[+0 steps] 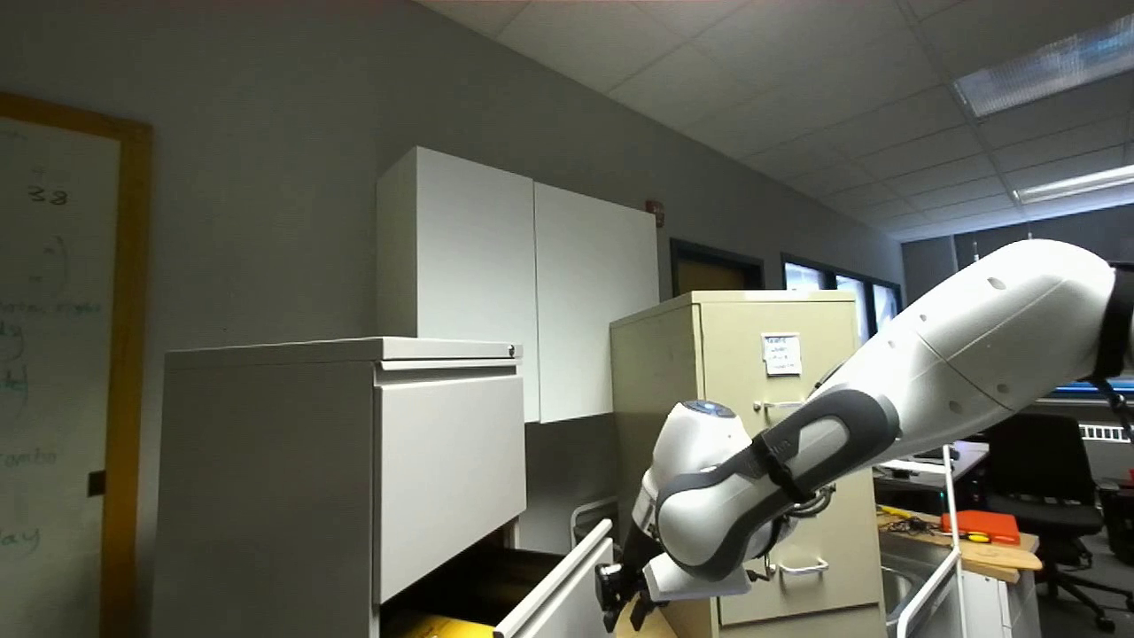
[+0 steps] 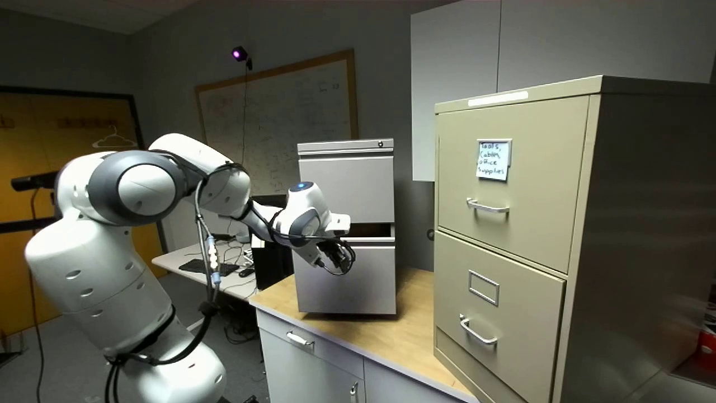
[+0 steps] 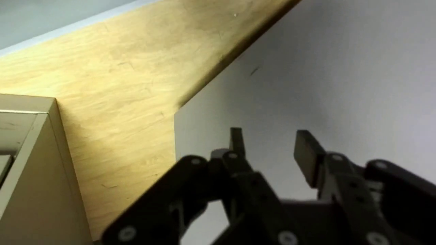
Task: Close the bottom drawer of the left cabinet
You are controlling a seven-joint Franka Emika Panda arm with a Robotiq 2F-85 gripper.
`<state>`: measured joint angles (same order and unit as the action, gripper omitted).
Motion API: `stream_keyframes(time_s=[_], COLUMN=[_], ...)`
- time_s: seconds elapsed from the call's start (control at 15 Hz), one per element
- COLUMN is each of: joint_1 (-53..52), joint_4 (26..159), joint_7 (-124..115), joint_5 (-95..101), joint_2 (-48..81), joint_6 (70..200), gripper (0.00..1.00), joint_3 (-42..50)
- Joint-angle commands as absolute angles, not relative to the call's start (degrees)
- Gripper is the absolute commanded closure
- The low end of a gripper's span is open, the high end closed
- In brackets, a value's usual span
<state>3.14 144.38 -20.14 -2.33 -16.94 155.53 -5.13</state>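
Observation:
The left cabinet, a pale grey-white metal box (image 1: pixel 266 496), also shows in an exterior view (image 2: pixel 347 187); its top drawer looks shut. Its bottom drawer (image 1: pixel 574 595) is pulled out, with something yellow (image 1: pixel 443 627) inside. The drawer's flat front faces the arm in an exterior view (image 2: pixel 366 285) and fills the right of the wrist view (image 3: pixel 306 85). My gripper (image 1: pixel 631 613) is in front of this panel, also in an exterior view (image 2: pixel 337 254). In the wrist view the fingers (image 3: pixel 267 141) are apart with nothing between them. I cannot tell whether they touch the panel.
A beige filing cabinet (image 2: pixel 540 162) with handles stands beside the drawer; its edge is at the lower left of the wrist view (image 3: pixel 44 190). Both cabinets stand on a wooden counter (image 2: pixel 417 291). A white wall cupboard (image 1: pixel 469 257) hangs behind.

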Motion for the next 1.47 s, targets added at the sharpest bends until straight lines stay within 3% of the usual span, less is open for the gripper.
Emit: stream_keyframes(time_s=[0.0, 0.13, 0.2, 0.8, 1.07, 1.4], joint_1=[1.9, -0.1, -1.6, -26.7, -30.2, -26.9], joint_4=[143.2, 142.3, 141.8, 129.3, 121.5, 114.7], joint_7=[-19.6, -18.1, -16.8, 0.0, 9.6, 22.3], joint_5=[-8.7, -15.3, -19.3, -63.6, -81.7, -104.1], joint_2=[-14.4, -12.6, -11.6, -6.0, -1.5, 10.6], joint_6=[162.5, 165.8, 167.1, 165.2, 159.8, 145.9], gripper=[0.85, 0.99, 1.00, 1.00, 1.00, 1.00], joint_3=[-2.1, 0.0, 1.3, 21.8, 27.8, 30.0])
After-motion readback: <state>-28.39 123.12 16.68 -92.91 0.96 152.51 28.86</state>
